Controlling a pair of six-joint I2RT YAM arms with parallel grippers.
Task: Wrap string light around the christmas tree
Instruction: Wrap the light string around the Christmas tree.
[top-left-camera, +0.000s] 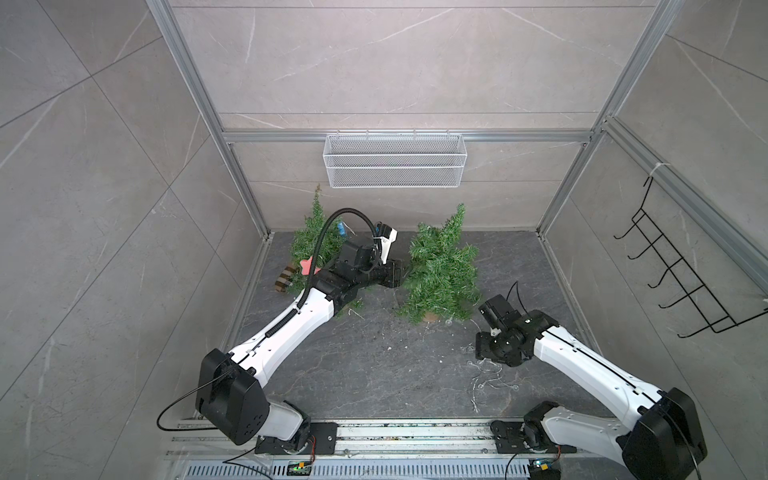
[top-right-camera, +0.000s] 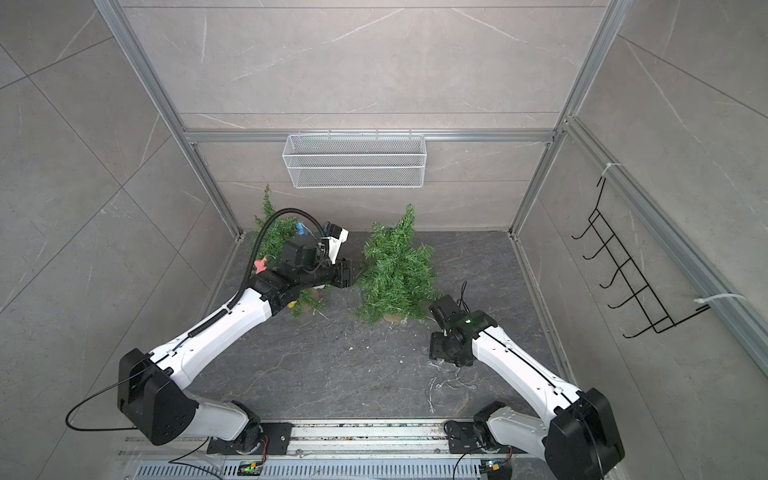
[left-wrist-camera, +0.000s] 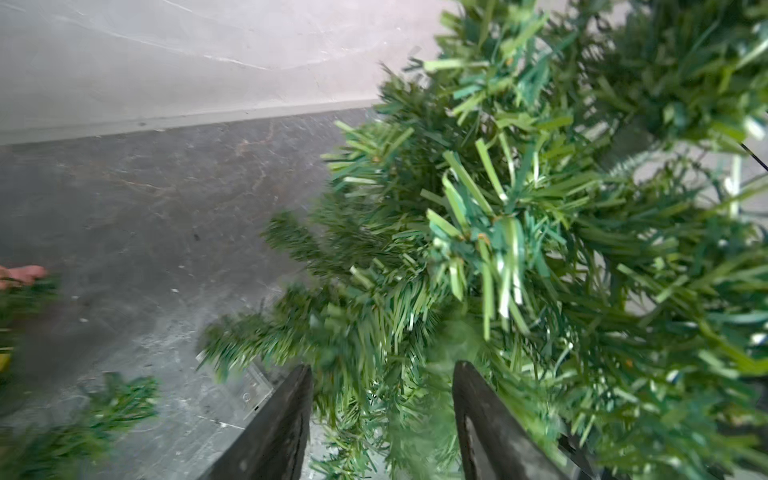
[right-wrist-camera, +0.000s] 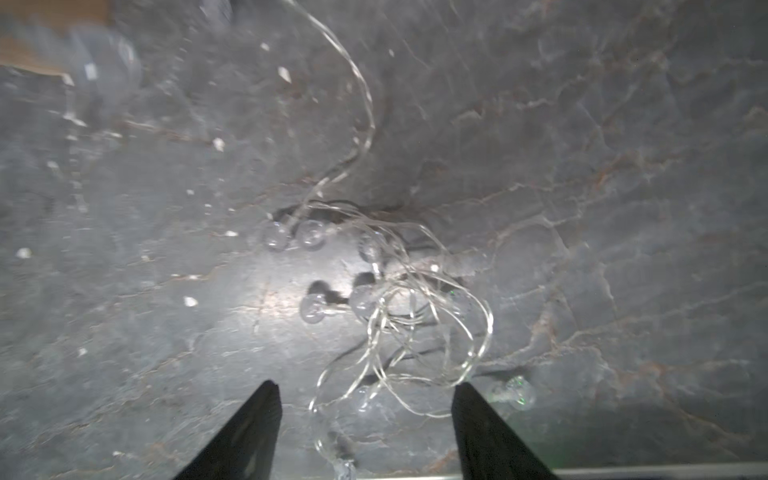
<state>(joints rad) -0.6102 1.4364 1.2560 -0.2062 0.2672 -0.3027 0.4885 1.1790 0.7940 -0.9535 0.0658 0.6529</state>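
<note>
Hovering right claw (right-wrist-camera: 365, 383) — above string light (right-wrist-camera: 415, 316), near floor (right-wrist-camera: 623, 415) edge.

A: Does the left tool (left-wrist-camera: 382, 365) clamp the christmas tree (left-wrist-camera: 498, 249)?
B: Can't tell. Branches fill the gap between its tips.
A: And the string light (top-left-camera: 485, 377) in a top view?
B: Too thin to trace, only faint loops. In the right wrist view it runs off the edge, and a clear blob (right-wrist-camera: 104, 62) is blurred.
A: The other tree (top-left-camera: 309, 237)?
B: Half hidden behind the left arm (top-left-camera: 291, 328).
</note>
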